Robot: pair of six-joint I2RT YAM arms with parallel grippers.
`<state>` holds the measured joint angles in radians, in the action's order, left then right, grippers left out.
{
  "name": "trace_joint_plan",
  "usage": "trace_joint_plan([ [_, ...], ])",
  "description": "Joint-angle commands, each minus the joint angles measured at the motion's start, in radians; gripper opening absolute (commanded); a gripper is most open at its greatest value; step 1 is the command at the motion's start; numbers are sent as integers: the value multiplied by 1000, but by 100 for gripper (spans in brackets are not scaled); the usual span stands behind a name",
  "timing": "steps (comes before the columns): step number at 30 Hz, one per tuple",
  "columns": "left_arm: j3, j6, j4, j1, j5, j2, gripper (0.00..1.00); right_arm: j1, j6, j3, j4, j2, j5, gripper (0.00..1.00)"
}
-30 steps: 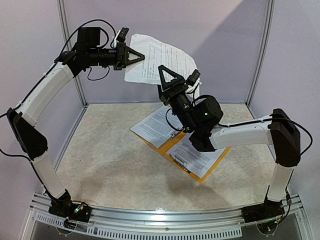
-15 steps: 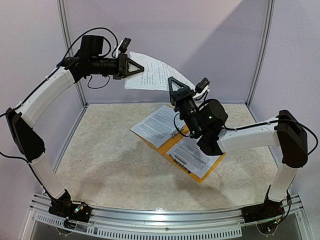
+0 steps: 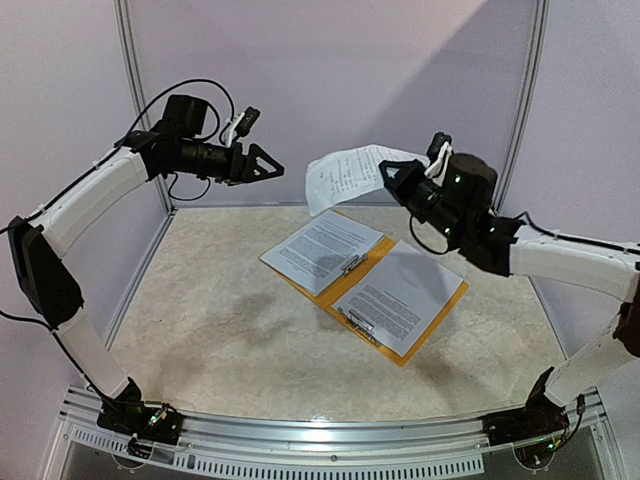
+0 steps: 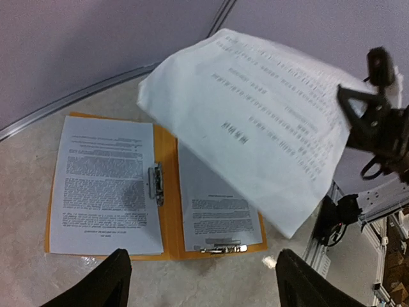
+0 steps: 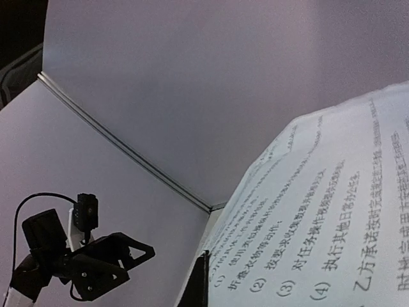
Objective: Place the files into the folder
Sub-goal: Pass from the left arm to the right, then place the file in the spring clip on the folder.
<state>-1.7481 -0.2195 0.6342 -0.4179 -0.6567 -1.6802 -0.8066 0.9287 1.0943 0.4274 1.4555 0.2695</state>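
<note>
One limp sheet [image 3: 345, 175] droops from the right gripper [image 3: 398, 178], jaws clenched on its edge; left gripper [image 3: 270, 168] jaws released.

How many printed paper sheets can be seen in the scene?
3. One sheet hangs in the air, held by the right gripper. Two lie on the open folder: one on its left half, one on its right half. More may lie underneath.
</note>
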Motion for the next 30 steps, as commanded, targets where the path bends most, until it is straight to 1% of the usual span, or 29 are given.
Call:
trace_joint_plan([
  [1,119,215,77,23,97,34,79,58,-353,186,-686,-97,-189,0],
  [3,191,260,58,13,122,33,76,100,-430,217,-811,-96,-315,0],
  [4,223,270,45,7,128,29,74,119,-444,229,-860,-87,-367,0],
  [6,267,288,32,-8,146,13,71,147,-475,249,-947,-53,-407,0],
  [9,304,316,23,-36,167,-20,70,210,-540,233,-990,-2,-487,0],
  [11,319,325,20,-51,175,-43,69,260,-560,209,-986,27,-548,0],
  [13,334,344,13,-68,188,-66,69,297,-567,173,-975,57,-569,0],
  [17,382,366,-21,-98,223,-118,68,361,-556,60,-878,87,-628,0],
  [20,406,364,-46,-114,237,-158,65,392,-547,-7,-825,98,-650,0],
  [24,433,348,-74,-123,223,-195,61,402,-552,-58,-785,116,-684,0],
  [30,445,325,-98,-127,197,-212,60,402,-561,-152,-702,88,-684,0],
])
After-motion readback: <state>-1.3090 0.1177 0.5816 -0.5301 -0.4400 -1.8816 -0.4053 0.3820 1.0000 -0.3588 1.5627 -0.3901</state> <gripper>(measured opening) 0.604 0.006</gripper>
